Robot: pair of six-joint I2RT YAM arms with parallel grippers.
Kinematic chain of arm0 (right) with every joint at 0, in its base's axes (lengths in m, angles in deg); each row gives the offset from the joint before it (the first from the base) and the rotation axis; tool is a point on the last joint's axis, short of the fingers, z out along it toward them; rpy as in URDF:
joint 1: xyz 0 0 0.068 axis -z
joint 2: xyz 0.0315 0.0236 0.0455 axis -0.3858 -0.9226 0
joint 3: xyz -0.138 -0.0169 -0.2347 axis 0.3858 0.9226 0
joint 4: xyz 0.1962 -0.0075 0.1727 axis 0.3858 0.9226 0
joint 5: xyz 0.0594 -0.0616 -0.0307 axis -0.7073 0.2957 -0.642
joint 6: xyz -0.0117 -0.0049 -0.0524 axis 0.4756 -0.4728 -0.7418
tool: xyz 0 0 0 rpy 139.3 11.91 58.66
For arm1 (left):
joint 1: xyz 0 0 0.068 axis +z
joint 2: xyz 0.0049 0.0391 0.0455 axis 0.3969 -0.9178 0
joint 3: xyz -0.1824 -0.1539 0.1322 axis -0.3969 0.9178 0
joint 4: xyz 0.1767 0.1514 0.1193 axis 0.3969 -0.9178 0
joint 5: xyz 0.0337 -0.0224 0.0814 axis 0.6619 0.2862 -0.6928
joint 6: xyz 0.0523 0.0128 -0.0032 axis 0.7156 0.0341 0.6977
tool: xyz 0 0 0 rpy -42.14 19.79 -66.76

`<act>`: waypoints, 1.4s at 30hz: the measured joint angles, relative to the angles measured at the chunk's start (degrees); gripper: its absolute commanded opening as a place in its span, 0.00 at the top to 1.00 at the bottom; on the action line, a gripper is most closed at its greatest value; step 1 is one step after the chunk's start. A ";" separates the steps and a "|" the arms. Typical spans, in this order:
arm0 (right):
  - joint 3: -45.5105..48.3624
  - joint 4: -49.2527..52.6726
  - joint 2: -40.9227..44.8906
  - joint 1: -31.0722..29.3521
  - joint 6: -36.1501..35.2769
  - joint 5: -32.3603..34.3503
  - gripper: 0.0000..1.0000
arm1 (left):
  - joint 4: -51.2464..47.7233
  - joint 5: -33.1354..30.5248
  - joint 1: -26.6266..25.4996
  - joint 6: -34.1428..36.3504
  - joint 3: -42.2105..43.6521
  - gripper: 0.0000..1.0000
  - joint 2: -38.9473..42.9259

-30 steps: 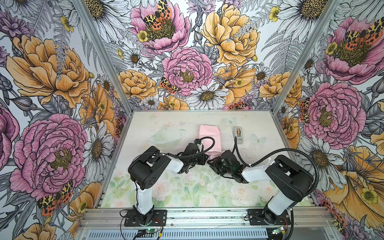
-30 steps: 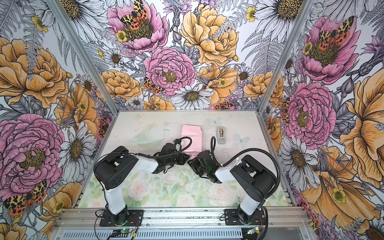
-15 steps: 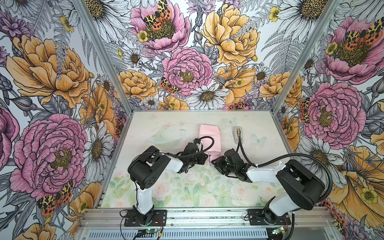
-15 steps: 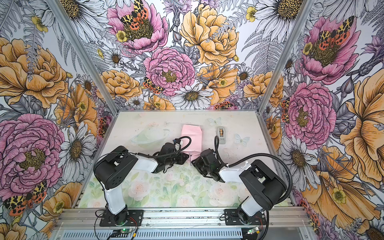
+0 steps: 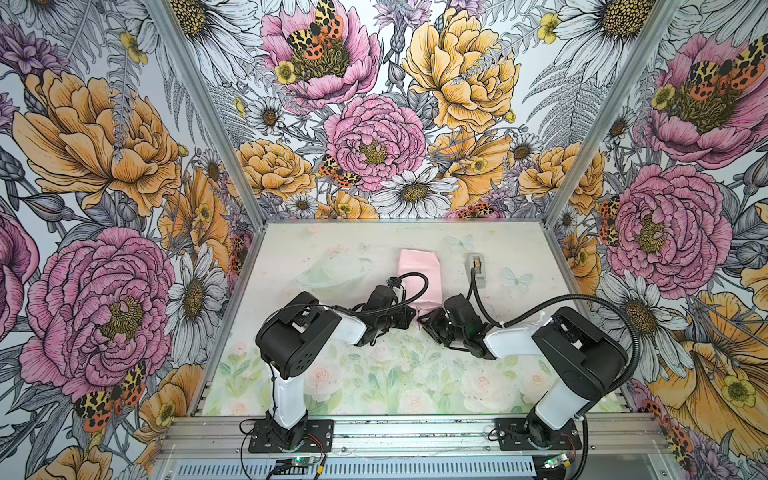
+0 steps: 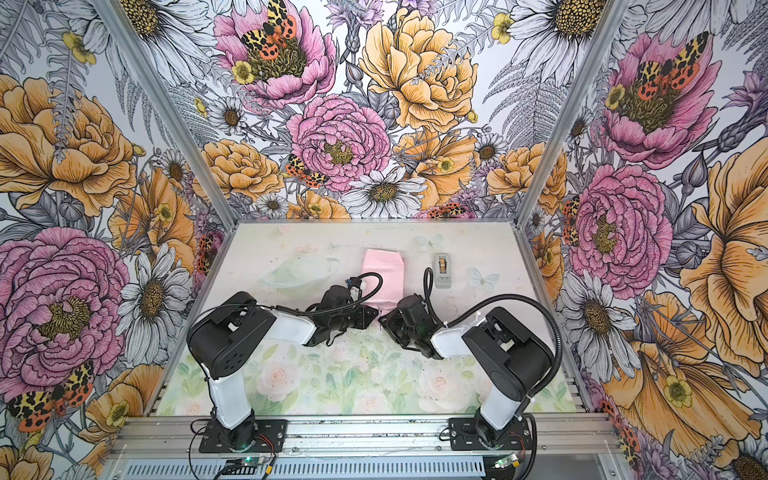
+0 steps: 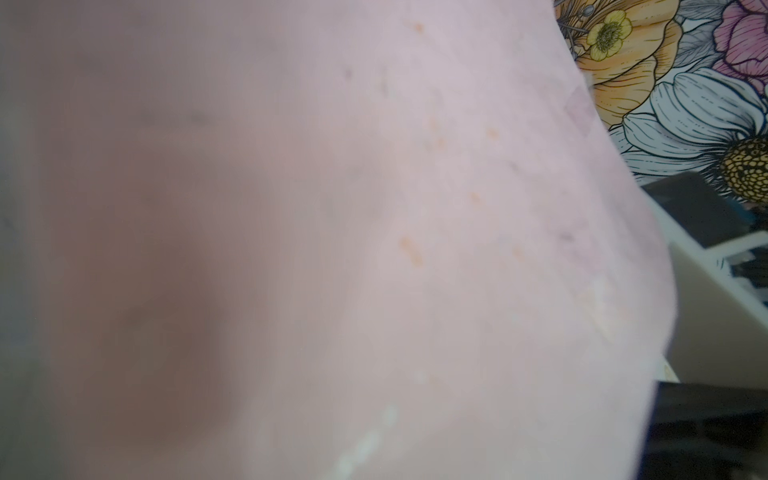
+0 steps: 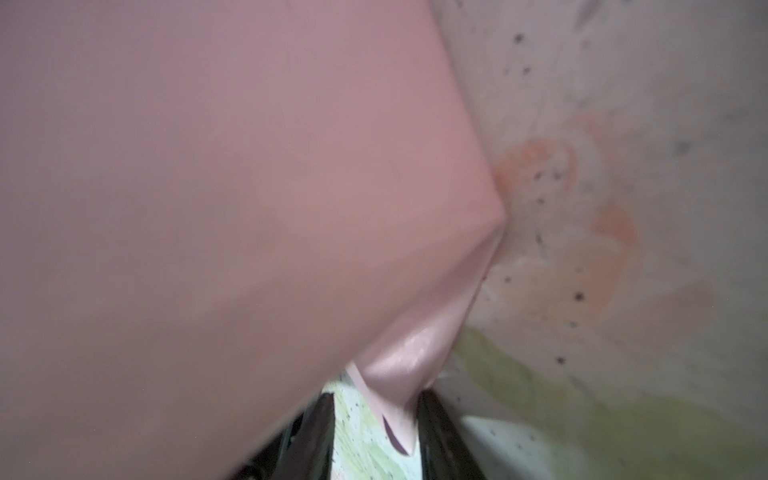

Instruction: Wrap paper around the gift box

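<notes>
The paper (image 5: 417, 272) (image 6: 380, 274) shows its pale pink face, folded into a long parcel on the table's far middle. The gift box is hidden under it. Both grippers meet at the parcel's near end. My left gripper (image 5: 410, 316) (image 6: 373, 313) presses against the paper (image 7: 374, 208), which fills the left wrist view and hides the jaws. My right gripper (image 5: 426, 323) (image 8: 376, 419) stands with its dark fingers (image 8: 440, 436) apart. A pointed flap of the paper (image 8: 399, 415) hangs between them, against one finger, with the mat showing beside it.
A small grey tape dispenser (image 5: 478, 270) (image 6: 442, 270) lies just right of the parcel, close to the right arm's cable. Flowered walls close in the table on three sides. The floral mat (image 5: 374, 374) stretches toward the front rail.
The right arm swung its elbow outward and back, and its gripper edged left toward the parcel's near end. The left arm and the paper held still.
</notes>
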 measured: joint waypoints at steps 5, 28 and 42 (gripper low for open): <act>-0.72 -0.46 -1.01 0.00 0.13 -0.35 0.66 | 0.00 0.00 0.00 0.00 0.00 0.77 0.00; -2.51 -1.99 -2.95 -0.61 0.04 -0.22 0.98 | 0.26 0.42 0.02 -0.04 0.00 0.77 0.00; -3.19 -2.10 -2.95 -0.59 -0.79 -0.20 1.00 | 1.03 0.90 0.52 0.00 1.16 0.69 5.88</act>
